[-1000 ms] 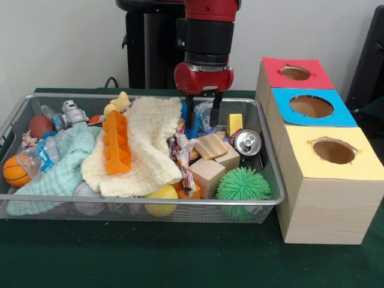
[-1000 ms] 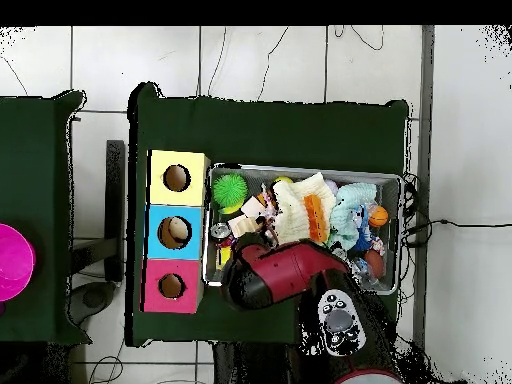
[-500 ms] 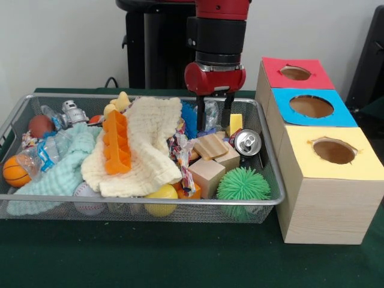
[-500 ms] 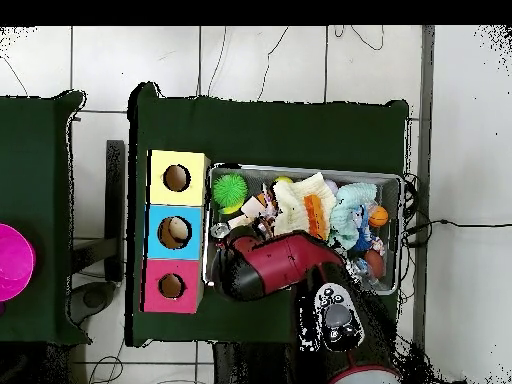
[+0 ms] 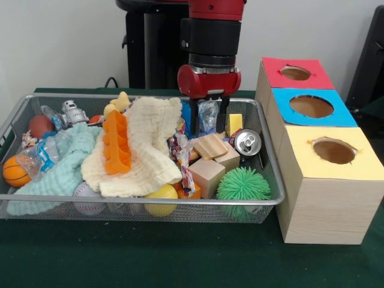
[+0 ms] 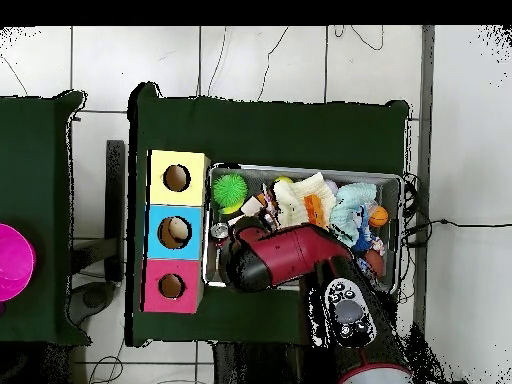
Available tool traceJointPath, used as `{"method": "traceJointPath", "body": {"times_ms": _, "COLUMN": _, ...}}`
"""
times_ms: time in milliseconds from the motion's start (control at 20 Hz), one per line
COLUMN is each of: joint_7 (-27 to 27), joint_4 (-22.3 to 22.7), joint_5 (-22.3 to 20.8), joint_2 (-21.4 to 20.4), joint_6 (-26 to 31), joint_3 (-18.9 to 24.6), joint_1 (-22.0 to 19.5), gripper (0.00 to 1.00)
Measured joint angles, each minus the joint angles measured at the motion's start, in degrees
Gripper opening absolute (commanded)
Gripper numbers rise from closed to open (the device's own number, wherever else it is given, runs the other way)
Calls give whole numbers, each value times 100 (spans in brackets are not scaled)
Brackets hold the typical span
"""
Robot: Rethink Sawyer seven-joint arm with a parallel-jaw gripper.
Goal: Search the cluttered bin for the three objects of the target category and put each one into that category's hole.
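Observation:
My gripper (image 5: 208, 120) hangs over the back right part of the wire bin (image 5: 144, 201). It is open, with a crumpled clear plastic wrapper (image 5: 208, 113) between its two dark fingers (image 5: 193, 122). Just right of it lie a yellow block (image 5: 234, 123) and a soda can (image 5: 247, 143). Right of the bin stand three wooden boxes with round holes: the red-topped box (image 5: 273, 67), the blue-topped box (image 5: 282, 99) and the yellow-topped box (image 5: 300, 141). In the overhead view the red arm head (image 6: 255, 268) covers the gripper.
The bin also holds a cream cloth (image 5: 147, 144), an orange toy (image 5: 117, 144), a mint cloth (image 5: 60, 171), wooden blocks (image 5: 207, 174), a green spiky ball (image 5: 243, 185), a small basketball (image 5: 15, 171) and a clear bottle (image 5: 51, 150). Something pale shows in the blue box's hole (image 6: 178, 232).
The gripper swung right along the back of the bin, then came partly back left. The clear plastic wrapper stayed between its fingers throughout.

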Motion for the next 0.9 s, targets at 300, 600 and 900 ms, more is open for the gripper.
{"method": "traceJointPath", "body": {"times_ms": 300, "joint_7": 0, "joint_4": -201, "joint_5": 0, "joint_2": 0, "joint_6": 1, "joint_3": 41, "joint_1": -84, "gripper": 100}}
{"method": "traceJointPath", "body": {"times_ms": 600, "joint_7": 0, "joint_4": -318, "joint_5": -5, "joint_2": 11, "joint_6": 1, "joint_3": 74, "joint_1": -146, "gripper": 100}}
{"method": "traceJointPath", "body": {"times_ms": 900, "joint_7": 0, "joint_4": -396, "joint_5": -6, "joint_2": 149, "joint_6": 0, "joint_3": -52, "joint_1": -107, "gripper": 100}}
